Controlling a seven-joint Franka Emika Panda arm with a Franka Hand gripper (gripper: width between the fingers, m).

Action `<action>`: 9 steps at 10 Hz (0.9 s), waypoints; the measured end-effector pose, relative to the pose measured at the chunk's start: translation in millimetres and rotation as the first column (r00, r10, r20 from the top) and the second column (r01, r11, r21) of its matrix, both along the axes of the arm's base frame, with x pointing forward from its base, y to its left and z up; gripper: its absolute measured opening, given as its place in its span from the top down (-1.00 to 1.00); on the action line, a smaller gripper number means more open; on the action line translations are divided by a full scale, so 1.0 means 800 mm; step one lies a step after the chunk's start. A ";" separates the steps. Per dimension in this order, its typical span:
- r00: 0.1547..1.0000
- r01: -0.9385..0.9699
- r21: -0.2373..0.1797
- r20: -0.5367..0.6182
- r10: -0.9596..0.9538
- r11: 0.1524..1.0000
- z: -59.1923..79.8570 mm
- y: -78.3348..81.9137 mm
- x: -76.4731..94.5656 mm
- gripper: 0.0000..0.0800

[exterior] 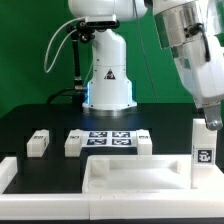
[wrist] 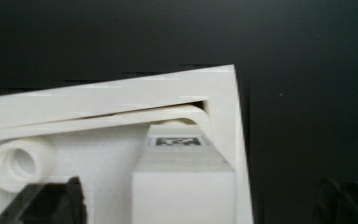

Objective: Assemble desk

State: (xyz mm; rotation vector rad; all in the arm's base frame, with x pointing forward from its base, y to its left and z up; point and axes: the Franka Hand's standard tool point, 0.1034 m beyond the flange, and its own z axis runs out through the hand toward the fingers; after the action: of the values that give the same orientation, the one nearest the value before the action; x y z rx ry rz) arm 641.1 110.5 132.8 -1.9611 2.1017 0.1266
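Your gripper (exterior: 209,119) hangs spread and empty just above 1 upright leg (exterior: 203,148) on the tabletop (exterior: 120,178), lower right of the exterior view. That leg looks placed, so next you likely reach for 1 of the loose legs (exterior: 38,142), middle left.

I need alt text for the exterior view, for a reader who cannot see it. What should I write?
The open end effector of a white robot arm hangs over a short white leg standing upright at the exterior view's right end of the rimmed white tabletop. Behind, loose legs and the marker board lie on the black table.
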 end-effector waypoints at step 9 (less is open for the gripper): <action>0.773 -0.620 -0.143 0.061 0.632 0.772 0.003 0.020 -0.048 -0.62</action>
State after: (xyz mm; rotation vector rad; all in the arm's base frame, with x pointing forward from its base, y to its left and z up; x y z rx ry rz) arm 602.6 126.4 134.9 -2.6049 1.3263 0.0228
